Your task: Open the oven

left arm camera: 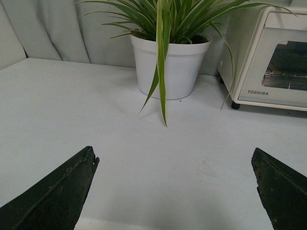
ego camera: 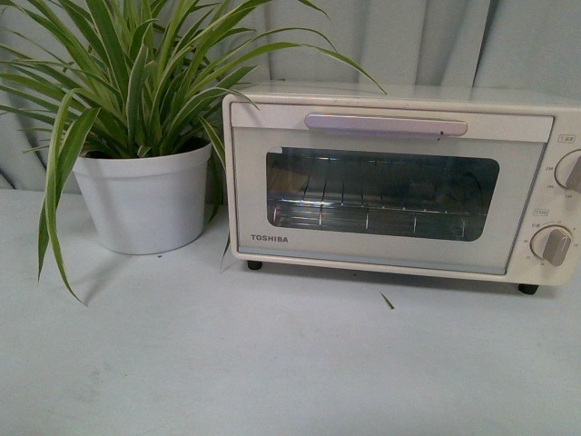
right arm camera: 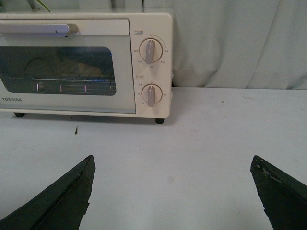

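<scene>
The cream-white Toshiba oven [ego camera: 390, 191] stands at the right of the front view with its door shut. A long bar handle [ego camera: 386, 124] runs along the door's top, and a wire rack shows behind the glass. Two round knobs [right arm camera: 150, 51] sit on its right panel. Neither arm shows in the front view. My left gripper [left arm camera: 175, 155] is open over bare table, well short of the oven [left arm camera: 273, 62]. My right gripper [right arm camera: 172, 160] is also open, empty, with the oven [right arm camera: 86, 62] some way ahead of it.
A spider plant in a white pot [ego camera: 145, 195] stands just left of the oven, its leaves reaching over the oven's top corner. A white curtain [ego camera: 436, 41] hangs behind. The white tabletop [ego camera: 272, 363] spreads in front, with a small leaf scrap [ego camera: 388, 302] on it.
</scene>
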### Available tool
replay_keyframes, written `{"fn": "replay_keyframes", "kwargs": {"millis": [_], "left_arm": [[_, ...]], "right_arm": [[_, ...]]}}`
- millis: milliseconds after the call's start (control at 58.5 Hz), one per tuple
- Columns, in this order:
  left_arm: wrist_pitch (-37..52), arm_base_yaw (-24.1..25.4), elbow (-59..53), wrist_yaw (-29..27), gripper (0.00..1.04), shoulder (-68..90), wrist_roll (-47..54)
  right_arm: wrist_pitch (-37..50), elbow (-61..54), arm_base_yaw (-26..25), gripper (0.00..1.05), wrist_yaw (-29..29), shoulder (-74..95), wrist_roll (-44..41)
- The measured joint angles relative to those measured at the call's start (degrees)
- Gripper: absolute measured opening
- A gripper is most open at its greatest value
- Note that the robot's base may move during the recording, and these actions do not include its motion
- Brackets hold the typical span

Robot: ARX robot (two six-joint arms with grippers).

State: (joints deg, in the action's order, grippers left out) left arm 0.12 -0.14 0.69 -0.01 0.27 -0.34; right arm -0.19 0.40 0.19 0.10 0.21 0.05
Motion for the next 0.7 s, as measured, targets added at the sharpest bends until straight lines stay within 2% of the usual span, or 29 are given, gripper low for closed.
{"fn": "replay_keyframes", "kwargs": {"millis": [445,496,530,599,701], "left_arm": [[-0.3,-0.2,0.1,-0.4,0.98,0.2,-0.3],[-7.0,-2.5,2.5,-8.0,0.98,3.2,-4.7],[-12.8,-4.6,4.9,-14.3,0.98,8.2,-11.2],[-14.3,-6.9,6.3,-15.2,0.98,13.9,-21.3],[-10.6,-12.5,9.4,-15.2,0.98,21.9,-33.5]], "right_arm": [[0.0,0.0,0.0,0.95,0.0,0.0,0.0],[0.0,0.0,0.0,0.95,0.0,0.0,0.0],[0.0,0.0,0.0,0.95,0.0,0.0,0.0],[0.0,0.0,0.0,0.95,0.0,0.0,0.0],[0.0,0.0,0.0,0.95,0.0,0.0,0.0]]}}
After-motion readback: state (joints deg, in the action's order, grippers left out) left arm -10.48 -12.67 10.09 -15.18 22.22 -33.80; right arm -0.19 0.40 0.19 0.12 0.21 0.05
